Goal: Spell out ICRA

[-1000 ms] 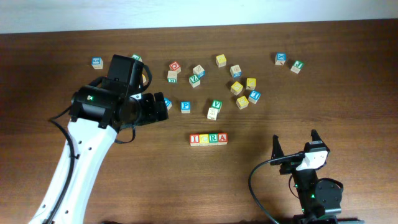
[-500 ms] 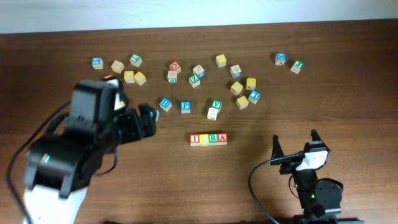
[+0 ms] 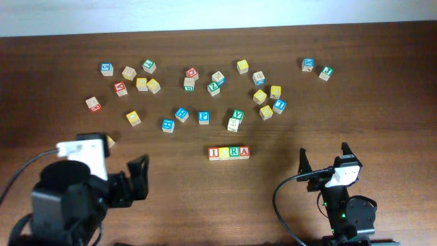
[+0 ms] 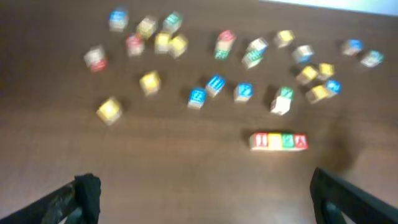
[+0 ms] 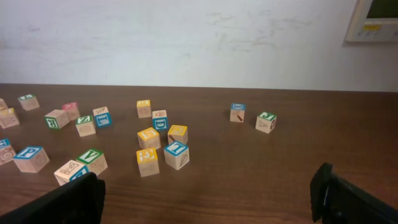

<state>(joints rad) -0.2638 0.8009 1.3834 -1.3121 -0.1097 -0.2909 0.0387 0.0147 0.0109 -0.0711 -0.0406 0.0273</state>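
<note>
Four wooden cubes stand side by side in a row (image 3: 229,152) at the table's middle, showing a red I (image 3: 214,153), a yellow C (image 3: 224,152), a green R (image 3: 234,152) and a red A (image 3: 244,151). The row also shows, blurred, in the left wrist view (image 4: 278,141). My left gripper (image 3: 140,179) is open and empty at the front left, well clear of the row; its fingers show in the left wrist view (image 4: 205,199). My right gripper (image 3: 323,158) is open and empty at the front right, right of the row; its fingers show in the right wrist view (image 5: 208,196).
Many loose letter cubes lie scattered across the table's far half. A blue P cube (image 3: 203,117) and a green V cube (image 3: 237,114) sit just behind the row. Two cubes (image 3: 308,64) lie at the far right. A yellow cube (image 3: 110,141) lies by the left arm.
My left arm has pulled back from the scattered cubes at the upper left to the front left of the table, uncovering the cubes it hid. The row and the right arm have not moved.
</note>
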